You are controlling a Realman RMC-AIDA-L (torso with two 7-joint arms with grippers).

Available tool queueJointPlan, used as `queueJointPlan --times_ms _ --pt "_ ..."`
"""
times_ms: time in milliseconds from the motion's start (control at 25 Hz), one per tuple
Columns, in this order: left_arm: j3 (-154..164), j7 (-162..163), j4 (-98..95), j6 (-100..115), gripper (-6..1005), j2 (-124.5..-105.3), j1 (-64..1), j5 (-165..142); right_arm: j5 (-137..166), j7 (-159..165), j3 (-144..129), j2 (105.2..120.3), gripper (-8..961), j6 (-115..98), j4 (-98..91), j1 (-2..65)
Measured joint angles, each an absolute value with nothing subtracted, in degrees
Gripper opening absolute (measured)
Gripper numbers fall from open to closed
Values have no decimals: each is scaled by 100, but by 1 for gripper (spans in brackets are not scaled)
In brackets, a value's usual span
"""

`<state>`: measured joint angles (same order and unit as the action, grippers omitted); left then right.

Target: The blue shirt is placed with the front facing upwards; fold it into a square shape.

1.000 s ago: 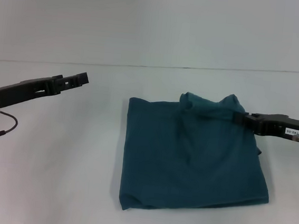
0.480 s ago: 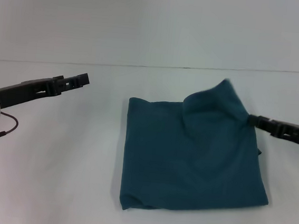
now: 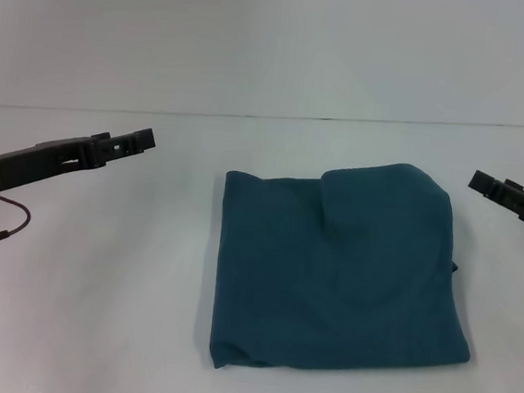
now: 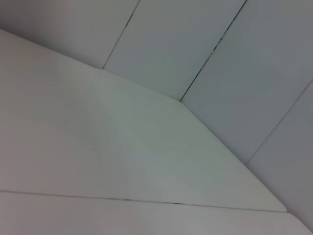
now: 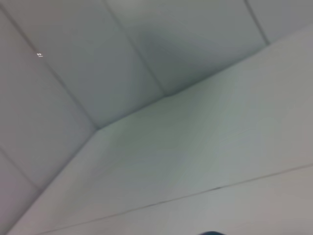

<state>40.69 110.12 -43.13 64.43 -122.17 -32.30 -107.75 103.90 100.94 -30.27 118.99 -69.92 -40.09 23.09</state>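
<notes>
The blue shirt (image 3: pixel 339 269) lies folded into a rough square on the white table (image 3: pixel 93 310) in the head view. Only plain teal cloth shows. A rounded flap (image 3: pixel 387 195) rests over its far right part with a crease beside it. My right gripper (image 3: pixel 488 186) hovers just right of the shirt's far right corner, open and clear of the cloth. Well left of the shirt, my left gripper (image 3: pixel 138 138) hangs above the table and holds nothing. A sliver of the shirt (image 5: pixel 211 233) shows at the edge of the right wrist view.
A grey wall (image 3: pixel 277 40) rises behind the table's far edge. Both wrist views show mostly bare table and wall panels. A thin cable (image 3: pixel 5 218) hangs from my left arm.
My right gripper has let go of the shirt's far right corner and drawn back to the right. The lifted cloth dropped flat onto the fold. The left arm has not moved.
</notes>
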Motion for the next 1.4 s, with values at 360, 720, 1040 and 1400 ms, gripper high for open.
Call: queueJointPlan --times_ms 360,720,1040,1400 --pt "4070 10785 -4290 6430 908 -12243 -3214 -10775 10644 10576 -3228 11669 815 -7161 -3946 2534" --pt "4069 10802 -4279 6138 908 -12254 -3216 -10775 11972 11896 -3270 11569 807 -6851 -3875 3213" --pt "4077 10871 -4260 5993 906 -12251 -3221 -10798 12172 12097 -3249 11447 807 -7007 -3858 3313" --pt "4169 11418 -4099 6327 907 -12187 -3328 -11219 12165 12047 -3214 11217 806 -7689 -3929 3182"
